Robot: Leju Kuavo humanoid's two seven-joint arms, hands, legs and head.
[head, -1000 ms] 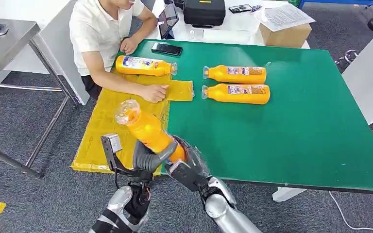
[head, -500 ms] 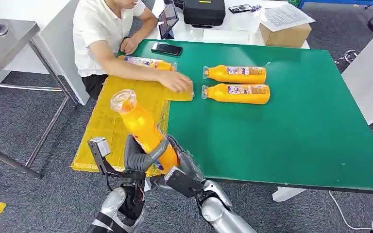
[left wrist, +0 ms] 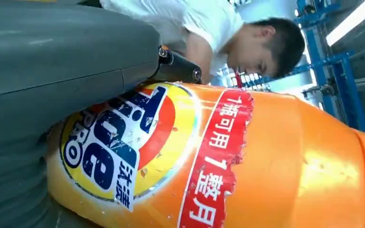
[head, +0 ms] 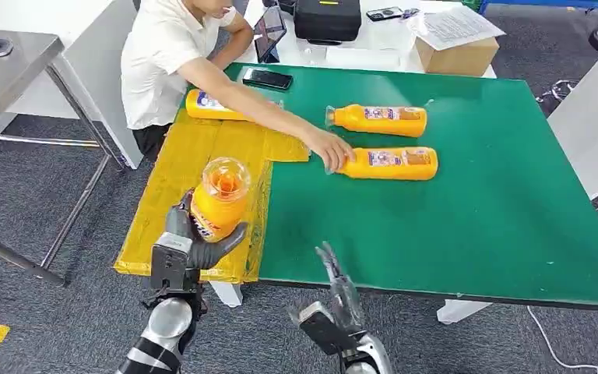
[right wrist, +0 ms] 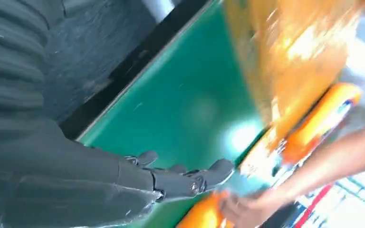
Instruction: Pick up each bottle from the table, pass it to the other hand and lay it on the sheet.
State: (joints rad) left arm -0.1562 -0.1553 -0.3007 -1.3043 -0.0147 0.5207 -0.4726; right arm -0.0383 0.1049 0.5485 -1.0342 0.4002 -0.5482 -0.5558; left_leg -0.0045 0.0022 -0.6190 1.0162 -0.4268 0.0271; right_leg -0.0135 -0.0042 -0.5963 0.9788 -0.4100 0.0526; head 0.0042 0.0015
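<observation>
My left hand (head: pixel 189 246) grips an orange bottle (head: pixel 216 199) upright above the near part of the yellow sheet (head: pixel 195 175); up close its label (left wrist: pixel 123 142) sits against my left hand (left wrist: pixel 52 95). My right hand (head: pixel 335 300) is open just in front of the green table's near edge, holding nothing, its fingers (right wrist: pixel 185 178) spread. One bottle (head: pixel 218 106) lies at the sheet's far end. Two more bottles (head: pixel 379 119) (head: pixel 389 163) lie on the green table (head: pixel 475 202). A person's hand (head: pixel 328 148) touches the nearer one.
The person (head: pixel 167 62) sits at the far left corner, an arm stretched across the sheet. A phone (head: pixel 266 78) lies by the far edge. A black case (head: pixel 327 19) and a cardboard box (head: pixel 458 54) stand on the white table beyond. A metal table (head: pixel 8 62) is at left.
My right hand let go of the bottle and drew back. My left hand turned the bottle upright over the sheet. The person's hand moved from the sheet to the nearer table bottle.
</observation>
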